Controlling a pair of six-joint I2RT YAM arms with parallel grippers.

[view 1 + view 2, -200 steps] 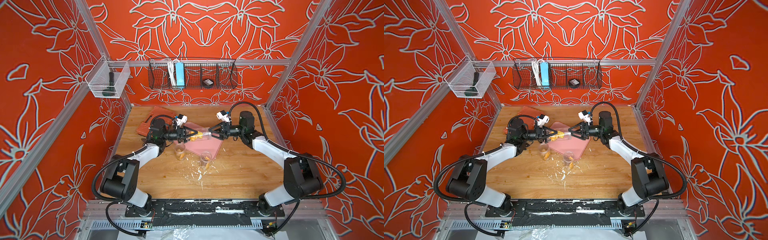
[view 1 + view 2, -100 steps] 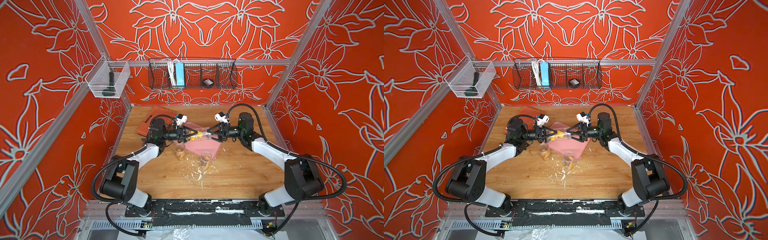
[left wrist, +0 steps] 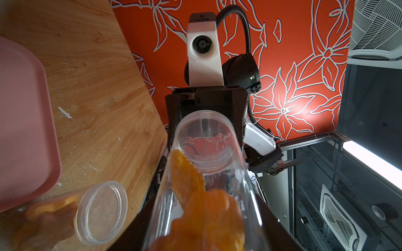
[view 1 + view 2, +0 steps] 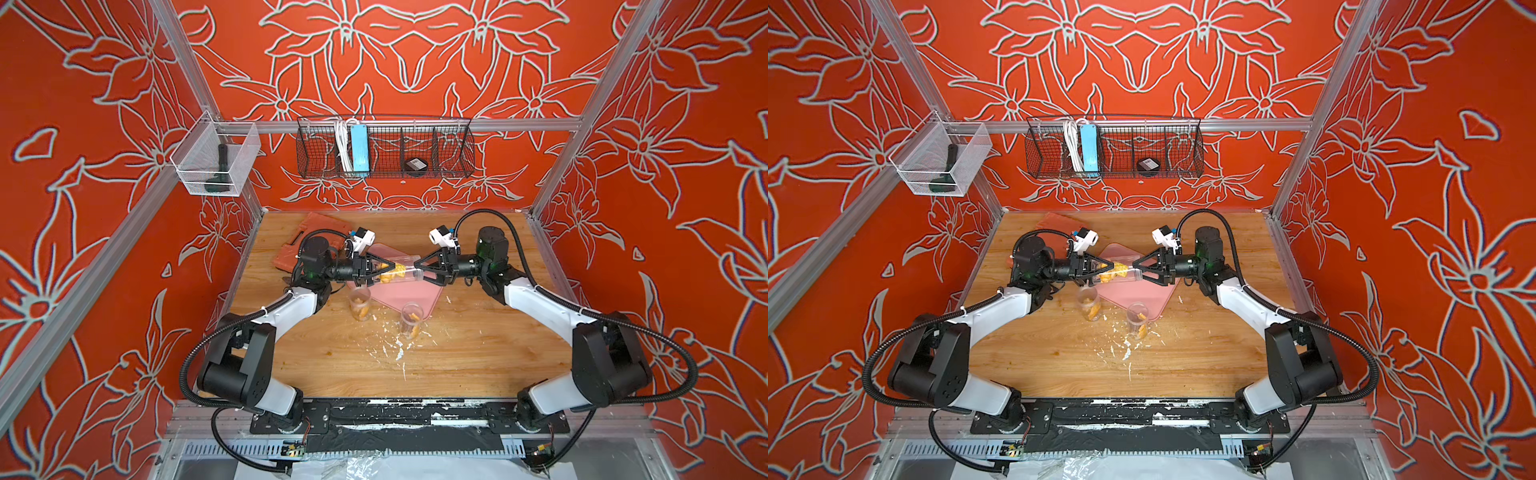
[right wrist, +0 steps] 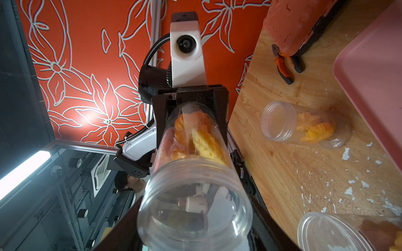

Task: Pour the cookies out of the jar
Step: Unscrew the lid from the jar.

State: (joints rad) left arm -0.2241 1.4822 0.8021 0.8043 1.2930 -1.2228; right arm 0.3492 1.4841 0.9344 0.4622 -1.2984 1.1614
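— Left wrist view is showing what, exactly?

— It is showing the clear plastic jar (image 3: pixel 206 139) running straight away from the lens. The cookies (image 3: pixel 202 206), orange and ridged, are piling up at its closer end.

— Who is holding it?

— In both top views the left end effector (image 4: pixel 384 268) (image 4: pixel 1106 268) is clamping the end where the cookies are sitting. The jar is lying level over the pink tray (image 4: pixel 415 297), near the middle of the frame.

— And the right end effector (image 4: pixel 419 271)?

— It is straddling the jar's threaded end. Whether it is pressing on the plastic or only closing around it, I cannot tell.

— What is sitting on the bench (image 4: pixel 457 353)?

— Two more clear jars (image 4: pixel 359 303) (image 4: pixel 411 318) are standing at the tray's lower edge, each holding a few orange biscuits. White crumbs (image 4: pixel 395 345) are lying scattered just below them. An orange tool case (image 4: pixel 307 237) is resting at the bench's upper left. In the right wrist view, pliers (image 5: pixel 282 65) with orange-and-black handles are lying beside that case.
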